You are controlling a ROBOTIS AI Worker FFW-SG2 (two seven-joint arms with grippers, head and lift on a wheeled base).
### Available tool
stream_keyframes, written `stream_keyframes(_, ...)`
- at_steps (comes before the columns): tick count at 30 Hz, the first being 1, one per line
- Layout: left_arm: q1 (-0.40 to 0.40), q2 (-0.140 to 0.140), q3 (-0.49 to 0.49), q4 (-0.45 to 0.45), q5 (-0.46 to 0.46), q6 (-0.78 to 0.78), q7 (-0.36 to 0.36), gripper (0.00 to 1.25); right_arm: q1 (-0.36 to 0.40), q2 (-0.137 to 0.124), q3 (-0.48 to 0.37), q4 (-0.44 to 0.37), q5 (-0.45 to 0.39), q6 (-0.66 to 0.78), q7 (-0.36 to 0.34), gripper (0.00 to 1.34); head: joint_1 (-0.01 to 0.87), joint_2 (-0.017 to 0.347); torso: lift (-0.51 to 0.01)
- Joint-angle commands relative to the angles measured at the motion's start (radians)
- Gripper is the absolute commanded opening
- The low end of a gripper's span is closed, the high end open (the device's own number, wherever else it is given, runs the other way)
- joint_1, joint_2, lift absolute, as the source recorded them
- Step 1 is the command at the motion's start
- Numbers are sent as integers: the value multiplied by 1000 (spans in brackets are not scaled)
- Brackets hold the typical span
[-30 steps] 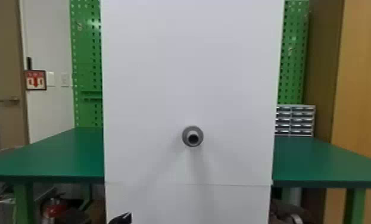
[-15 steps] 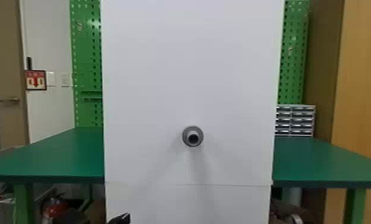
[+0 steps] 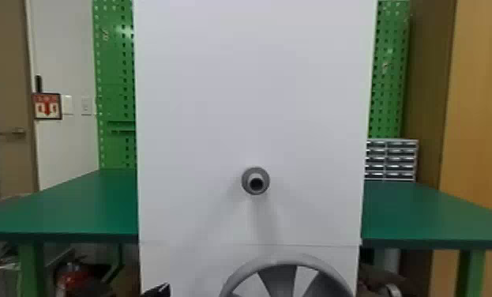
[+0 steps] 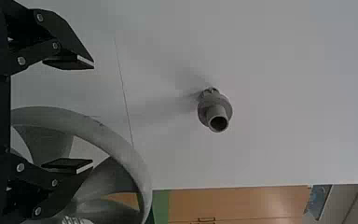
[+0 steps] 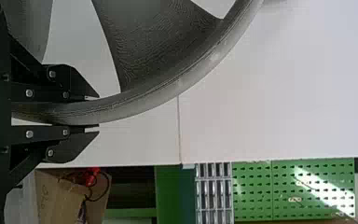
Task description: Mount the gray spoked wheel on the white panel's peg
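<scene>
got left gripper (image 3: 158, 291) with fingers spread, low in front of white panel (image 3: 252, 98)'s left side. see peg (image 3: 255, 172) jutting from panel. got gray spoked wheel (image 3: 281, 278) below peg, slightly right, pinched at the rim by right gripper (image 5: 98, 112).

The gray spoked wheel (image 5: 154, 51) looks like finely ridged matt plastic, the white panel (image 3: 252, 106) smooth and matt.

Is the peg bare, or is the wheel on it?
Bare. The peg juts from the white panel, its hollow end exposed; the head view shows the wheel lower down.
</scene>
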Motion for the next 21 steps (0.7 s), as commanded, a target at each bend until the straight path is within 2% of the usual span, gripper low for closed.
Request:
stream_keyframes(1,3,1,2,0,0,0,0,750,-47,-8,51,-50,-3,83,-37,261,123,-8,-401)
stream_keyframes(6,5,1,4,0,0,0,0,750,-77,-10,101,-110,-17,166,-108,261,123,-8,-401)
stream_keyframes(15,6,3,4,-2,0,0,0,750,-137,-17,156,-191,-60,289,-141,258,123,-8,-401)
stream_keyframes(21,6,4,2,-2,0,0,0,750,-162,-22,188,-280,-76,401,-209,252,123,-8,-401)
